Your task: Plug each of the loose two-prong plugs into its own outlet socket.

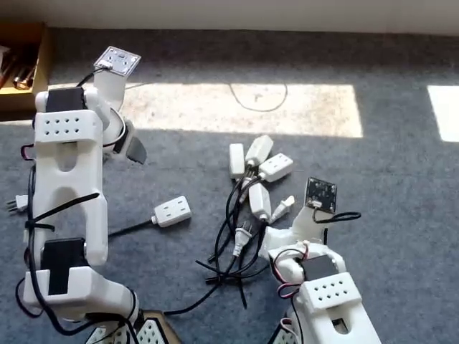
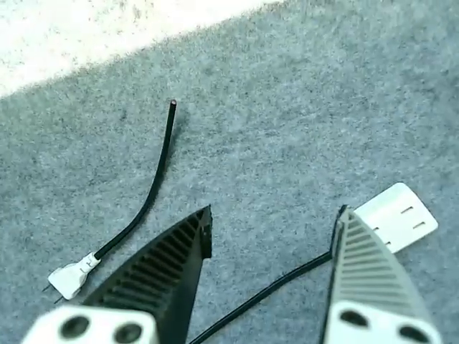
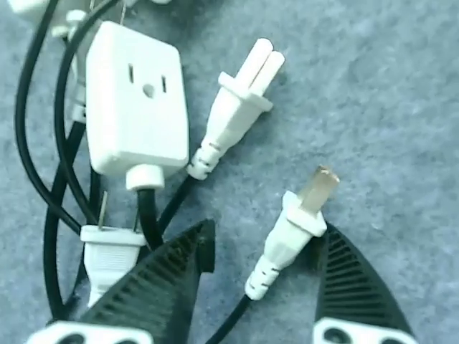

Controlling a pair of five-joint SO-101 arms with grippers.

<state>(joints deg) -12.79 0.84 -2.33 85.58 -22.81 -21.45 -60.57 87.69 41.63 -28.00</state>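
**Support surface.** A grey carpet carries all items. A sunlit band crosses its far side.

**Left edge.** A small white plug with bare metal prongs lies beside the left arm. Its long axis runs across the carpet, and its prongs point at the left edge.

**Left gripper**. The jaws stand wide apart over bare carpet with nothing between them.
- A white two-prong plug on a short black cord lies beside the black ribbed finger. Its prongs point away from the cord. Whether it is the plug at the left edge cannot be told.
- A flat white outlet socket block lies just beside the pale ribbed finger, slotted face up. Its black cord runs toward the near left corner.

**Centre.** A cluster of white sockets and plugs on tangled black cords lies between the two arms.

**Right gripper**. The jaws are parted and clamp nothing.
- A white two-prong plug with brass-coloured prongs lies between the fingers. Its long axis roughly follows the gripper's, and its prongs point away from the gripper. Contact with a finger cannot be told.
- Beyond it, a second white plug with pale prongs lies on nearly the same heading.
- Beside that plug is a white square-bodied outlet socket, face up, with its cord exit toward the gripper.
- A third white plug lies near that cord exit, prongs pointing toward the socket.
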